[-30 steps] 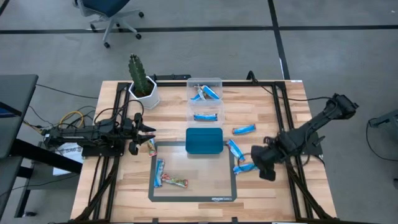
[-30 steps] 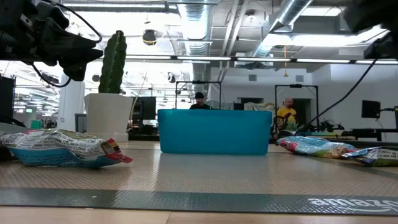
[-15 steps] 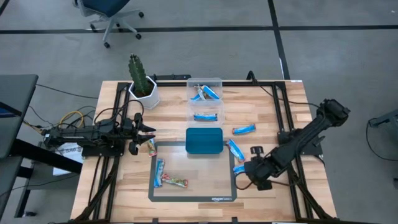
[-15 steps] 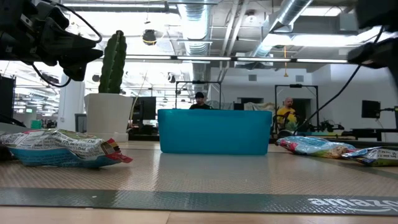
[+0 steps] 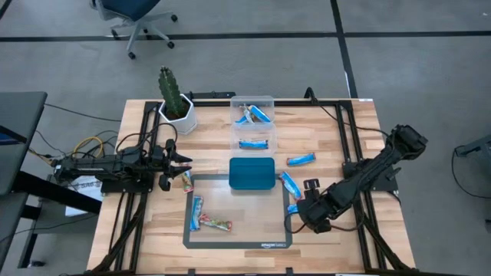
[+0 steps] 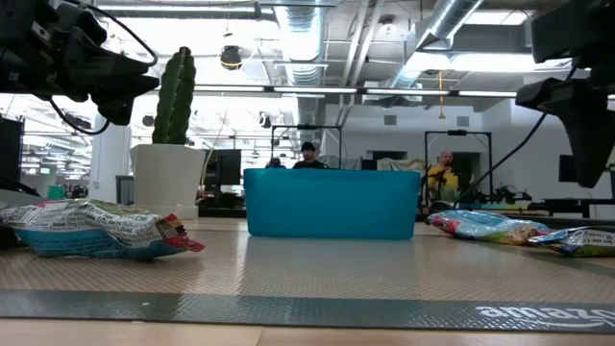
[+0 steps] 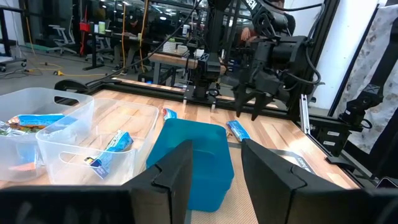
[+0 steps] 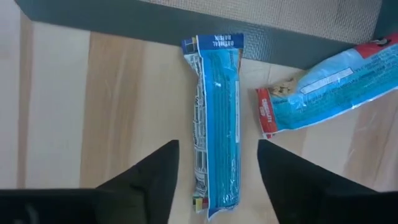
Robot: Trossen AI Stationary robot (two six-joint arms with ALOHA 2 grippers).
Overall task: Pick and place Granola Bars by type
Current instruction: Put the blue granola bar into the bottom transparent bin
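Your right gripper (image 5: 298, 215) hangs over the blue bar (image 8: 217, 118) on bare wood just off the mat's (image 5: 238, 239) right edge, fingers spread to either side of it without touching. A second blue bar (image 8: 323, 90) lies angled just beside the first, close to one finger (that is your nearest obstacle). Your left gripper (image 5: 186, 159) waits at the table's left side, empty, its fingers (image 7: 177, 171) parted with a gap between them. Near it a bar (image 5: 186, 181) sits by the mat's corner. Two more bars (image 5: 211, 222) rest on the mat. The teal tray (image 5: 252, 173) straddles the mat's far edge; behind it stands the clear box (image 5: 252, 123) holding blue bars, and a potted cactus (image 5: 176, 101) stands further left.
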